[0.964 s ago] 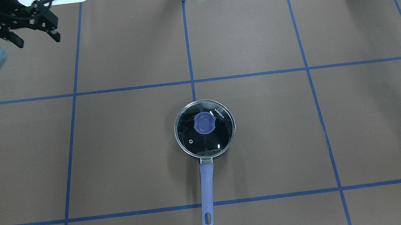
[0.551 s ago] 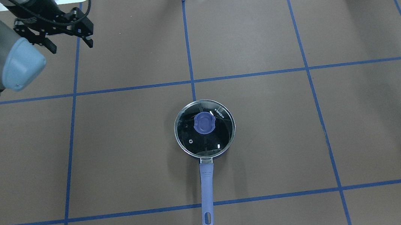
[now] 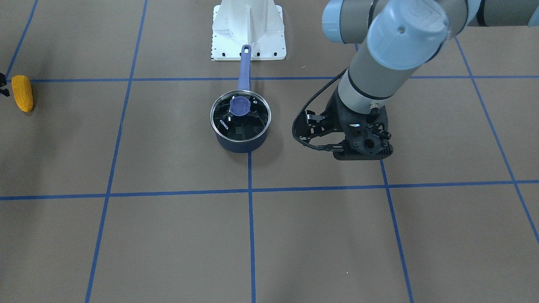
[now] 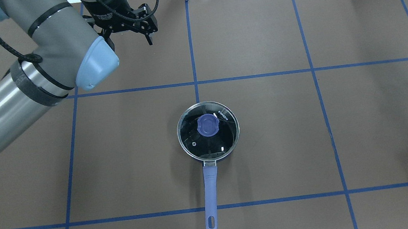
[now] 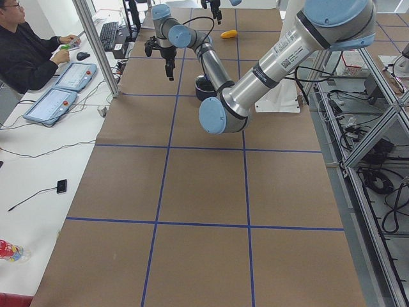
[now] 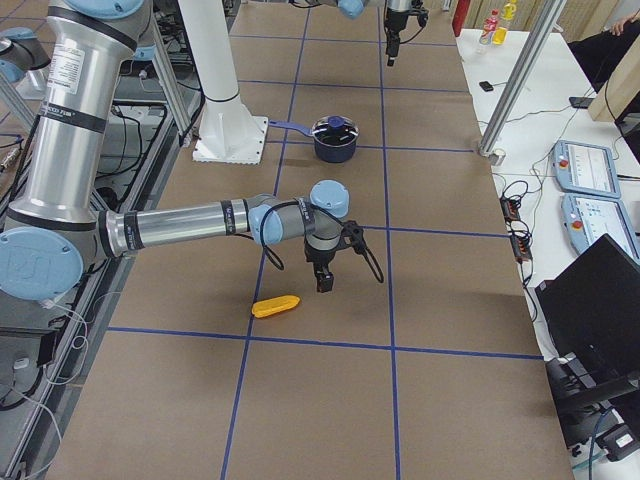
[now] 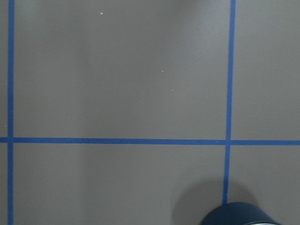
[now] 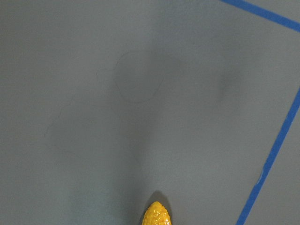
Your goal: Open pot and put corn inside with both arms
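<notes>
- Left gripper [image 4: 129,37] hangs over the far side of the table [image 4: 255,28], out on the robot's left. Its fingers are spread wide with nothing between them, and it is well apart from the pot [image 3: 240,145].
- Right gripper [image 6: 322,278] hovers low, near the corn [image 6: 276,305]. Only a sliver of it shows from overhead, so I cannot tell whether its fingers are apart or together.
- That split looks sensible to me: one arm for the lid [image 4: 226,139], the other already beside the cob it has to carry.
- The pot sits mid-table in front of the robot's base, its long handle [image 4: 210,190] pointing back at the base. The glass lid is on, and its knob [image 4: 208,124] faces straight up, an easy place to pinch from above.
- The corn lies flat on the table at the robot's far right, well apart from the pot.
- It is a single yellow-orange cob, glossy, with neat rows of kernels, tapering to a rounded tip. It looks shorter than the pot is wide, so I'd expect it to fit lying down. Being round, it might roll if nudged.
</notes>
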